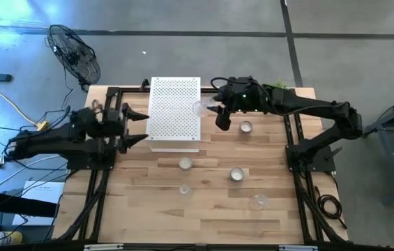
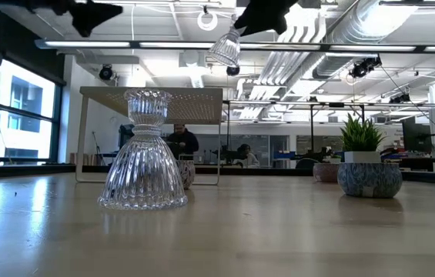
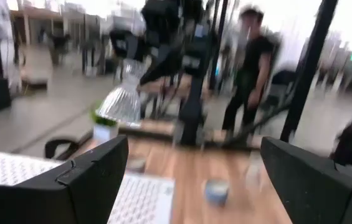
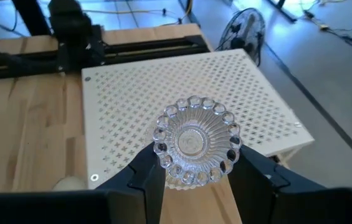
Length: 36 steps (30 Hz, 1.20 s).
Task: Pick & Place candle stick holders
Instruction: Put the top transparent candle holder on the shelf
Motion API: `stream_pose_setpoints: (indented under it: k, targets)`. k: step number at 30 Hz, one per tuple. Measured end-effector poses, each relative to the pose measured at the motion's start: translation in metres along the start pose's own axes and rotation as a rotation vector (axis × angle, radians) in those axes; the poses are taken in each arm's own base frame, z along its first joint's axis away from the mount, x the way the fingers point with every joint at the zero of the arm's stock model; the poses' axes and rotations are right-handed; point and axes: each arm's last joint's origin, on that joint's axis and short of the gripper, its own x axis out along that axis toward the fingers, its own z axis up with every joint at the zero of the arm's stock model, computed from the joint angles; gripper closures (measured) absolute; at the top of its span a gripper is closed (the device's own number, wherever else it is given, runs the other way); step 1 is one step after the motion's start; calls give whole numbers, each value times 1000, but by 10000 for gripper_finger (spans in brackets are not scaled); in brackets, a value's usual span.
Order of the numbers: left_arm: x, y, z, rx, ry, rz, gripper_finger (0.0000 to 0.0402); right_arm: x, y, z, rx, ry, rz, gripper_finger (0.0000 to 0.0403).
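Above the right edge of the white perforated metal box (image 1: 175, 113), the right gripper (image 1: 212, 110) hangs in the air with a clear ribbed glass candle stick holder (image 1: 201, 107) clamped between its two dark fingers. The right wrist view looks straight onto the holder's round, scalloped face (image 4: 195, 142): one finger presses on each side of it, and the box's perforated top (image 4: 163, 93) lies below and beyond.

The low view gives what the overhead one cannot: the held holder (image 2: 225, 48) is tilted and well clear of the table, near the ceiling line of the picture. That view also brings up a second clear ribbed glass holder (image 2: 143, 154), standing upright on the wooden table (image 2: 279, 231) close to the camera, and a small green potted plant (image 2: 368, 163) off to the right, with people in the room behind.

From above, five more small holders lie spread over the table on the near side of the box and beside it: one silvery cup with a white centre (image 1: 245, 126) just beside the right gripper, another (image 1: 236, 173) nearer the middle, one (image 1: 185, 163) near the box's front edge, and two clear glass ones (image 1: 185, 189) (image 1: 257, 202) farther out.

The left gripper (image 1: 138, 128) is moving at the box's left edge, its fingers spread wide with nothing between them; its wrist view shows the held holder (image 3: 121, 102) across the box.
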Motion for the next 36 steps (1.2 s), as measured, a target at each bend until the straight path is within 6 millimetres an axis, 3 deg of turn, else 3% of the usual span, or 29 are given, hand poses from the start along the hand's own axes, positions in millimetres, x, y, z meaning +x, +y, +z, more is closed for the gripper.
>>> stream_pose_setpoints:
  k: [5, 11, 20, 28, 36]
  targets:
    - [33, 2, 20, 150, 216, 67, 41, 1, 3, 2, 0, -17, 39, 266]
    - [71, 3, 35, 272, 280, 45, 41, -1, 16, 4, -20, -39, 105, 266]
    - [121, 6, 43, 268, 312, 40, 41, -4, 37, 4, -78, -52, 109, 266]
    - [157, 7, 44, 251, 350, -10, 41, -3, 41, 4, -85, -49, 94, 266]
    - [180, 7, 47, 249, 361, -27, 41, 2, 42, 2, -83, -40, 97, 266]
